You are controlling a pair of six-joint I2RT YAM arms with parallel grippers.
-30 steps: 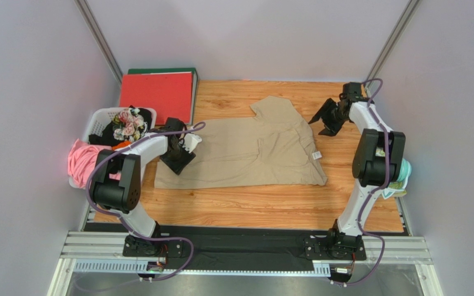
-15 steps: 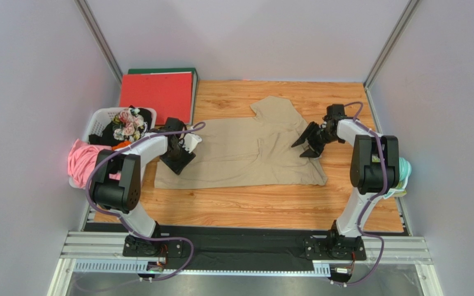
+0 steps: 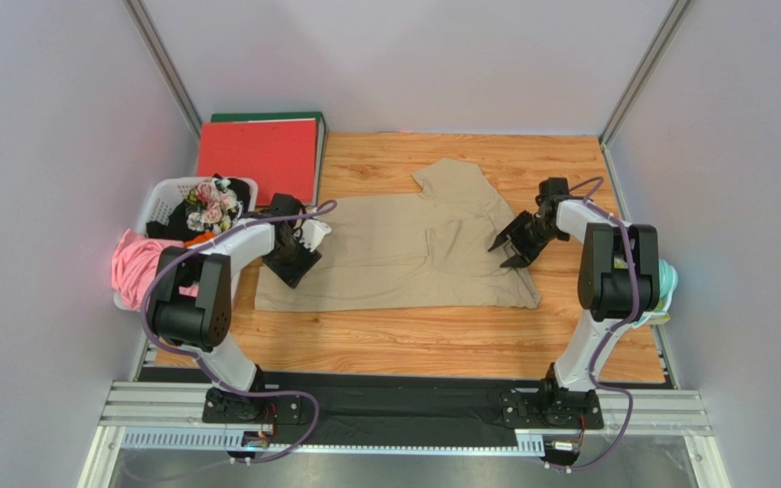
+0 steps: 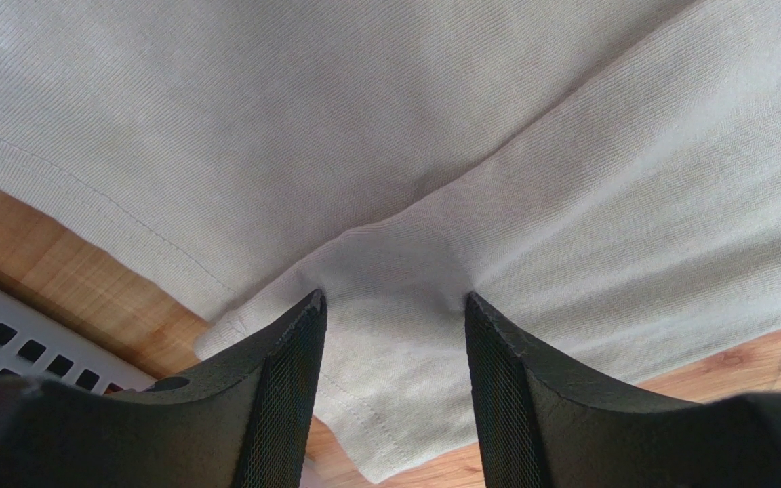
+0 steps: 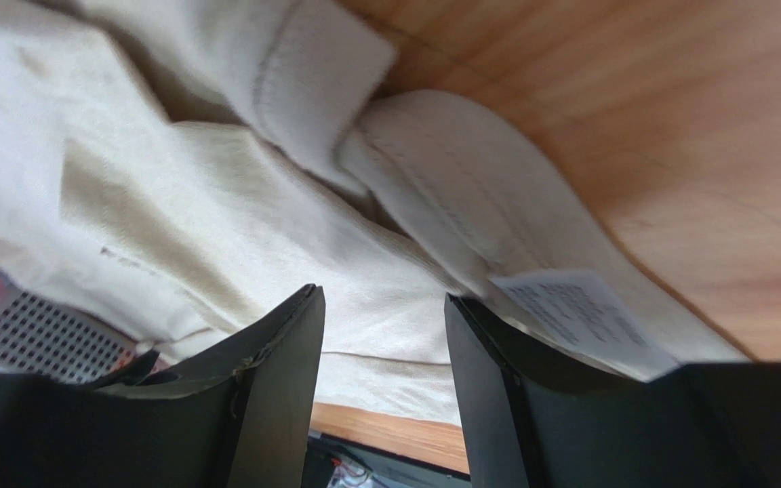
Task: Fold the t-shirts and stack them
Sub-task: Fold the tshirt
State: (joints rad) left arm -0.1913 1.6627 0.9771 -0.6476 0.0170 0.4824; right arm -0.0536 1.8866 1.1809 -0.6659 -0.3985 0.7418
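One tan-beige t-shirt (image 3: 405, 254) lies spread flat across the middle of the wooden table. At its left edge my left gripper (image 3: 296, 259) points down onto it. In the left wrist view the jaws of the left gripper (image 4: 393, 305) stand apart, tips pressed into the cloth (image 4: 568, 153), a hemmed corner lying between them. My right gripper (image 3: 509, 247) is low over the shirt's right edge. The right wrist view shows the right gripper (image 5: 382, 300) open above rumpled cloth (image 5: 160, 183), with the white label (image 5: 578, 317) just beside its right finger.
A red binder (image 3: 259, 155) lies at the back left. A white basket (image 3: 165, 198) of mixed clothes stands at the left edge, pink cloth (image 3: 135, 264) hanging over it. Teal cloth (image 3: 664, 280) hangs off the table's right side. Grey walls close in on three sides.
My right gripper has come from the back right corner forward and left, down to the shirt's right edge, and its jaws have narrowed. The left arm has stayed put.
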